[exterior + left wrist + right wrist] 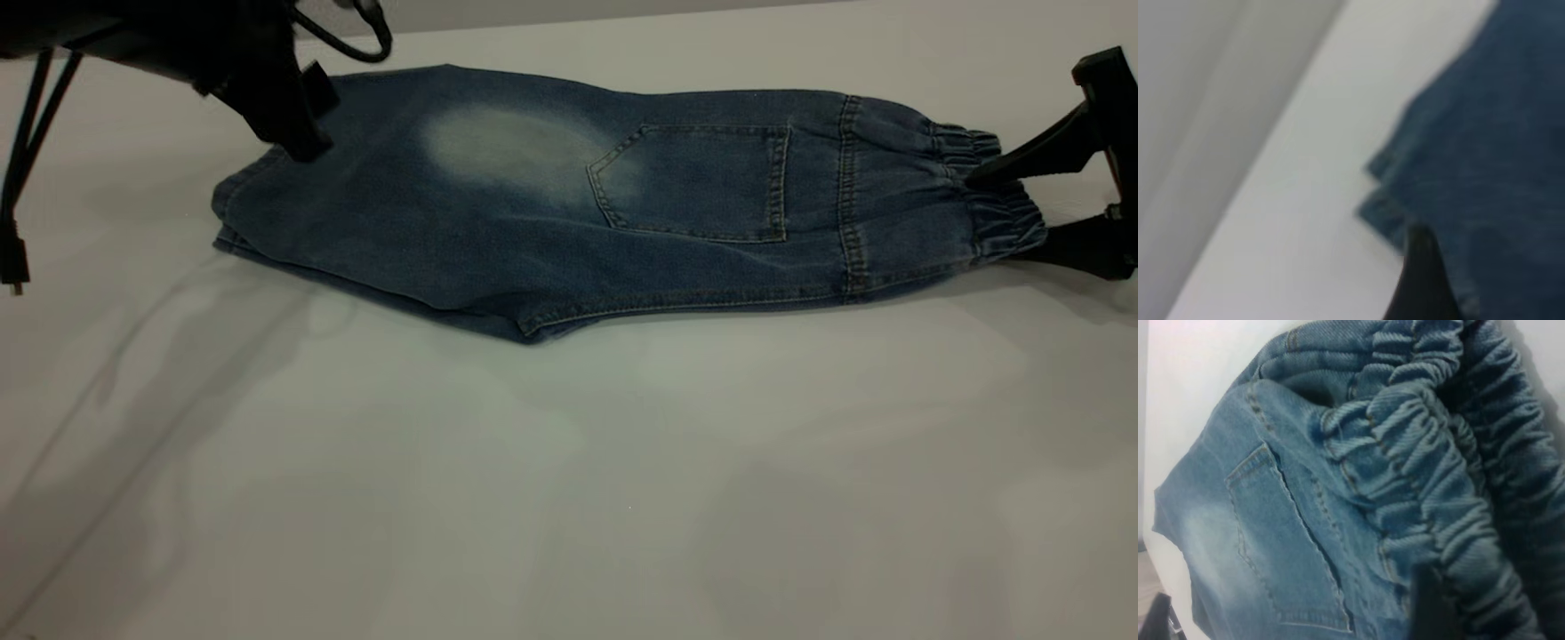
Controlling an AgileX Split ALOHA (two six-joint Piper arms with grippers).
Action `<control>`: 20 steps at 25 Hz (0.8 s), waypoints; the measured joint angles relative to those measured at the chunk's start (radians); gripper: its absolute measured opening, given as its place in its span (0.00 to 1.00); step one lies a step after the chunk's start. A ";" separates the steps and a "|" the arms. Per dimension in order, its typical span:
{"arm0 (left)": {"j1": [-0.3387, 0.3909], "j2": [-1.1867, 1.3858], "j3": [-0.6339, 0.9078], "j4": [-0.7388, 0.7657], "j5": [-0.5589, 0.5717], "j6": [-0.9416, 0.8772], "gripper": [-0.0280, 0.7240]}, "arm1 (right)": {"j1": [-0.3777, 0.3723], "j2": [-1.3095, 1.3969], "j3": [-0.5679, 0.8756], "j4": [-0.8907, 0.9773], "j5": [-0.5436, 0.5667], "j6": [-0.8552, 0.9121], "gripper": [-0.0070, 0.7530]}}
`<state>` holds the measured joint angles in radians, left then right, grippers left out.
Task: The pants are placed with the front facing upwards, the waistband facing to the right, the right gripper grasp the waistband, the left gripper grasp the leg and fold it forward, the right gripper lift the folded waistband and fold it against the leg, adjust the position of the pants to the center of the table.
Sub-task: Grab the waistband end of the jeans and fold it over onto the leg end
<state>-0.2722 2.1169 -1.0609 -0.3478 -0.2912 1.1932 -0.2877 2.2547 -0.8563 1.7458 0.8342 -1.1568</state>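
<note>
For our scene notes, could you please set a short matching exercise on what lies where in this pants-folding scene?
Things:
1. left gripper
2. right gripper
3. back pocket
4. table

Places or states:
A. on the pants, between pale patch and waistband
B. at the waistband end
C. under the pants
D. over the leg end

Pairs: 1-D, 2-B, 3-A, 4-C.

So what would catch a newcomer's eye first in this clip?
The pants, blue denim folded lengthwise across the far half of the table, back pocket up. The right gripper straddles the waistband at the right end; the left gripper hovers above the leg end.
</note>
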 joint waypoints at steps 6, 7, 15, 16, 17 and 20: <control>-0.058 0.030 -0.001 0.252 -0.028 -0.230 0.64 | 0.000 0.000 0.000 0.000 0.052 -0.037 0.09; -0.067 0.039 -0.005 0.307 -0.030 -0.272 0.64 | 0.000 0.000 0.000 0.000 0.062 -0.040 0.07; -0.102 0.138 -0.106 0.689 -0.052 -0.761 0.64 | 0.000 0.001 0.000 -0.001 0.166 -0.090 0.06; -0.103 0.153 -0.120 0.734 -0.050 -0.821 0.63 | 0.000 0.001 0.000 -0.001 0.188 -0.093 0.06; -0.107 0.162 -0.129 0.779 -0.051 -0.880 0.63 | 0.000 0.001 -0.002 -0.001 0.208 -0.100 0.06; -0.115 0.180 -0.142 0.892 -0.056 -1.038 0.60 | 0.000 0.001 -0.017 -0.004 0.241 -0.109 0.06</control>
<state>-0.3872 2.2972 -1.2032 0.5444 -0.3476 0.1550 -0.2877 2.2558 -0.8729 1.7417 1.0748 -1.2653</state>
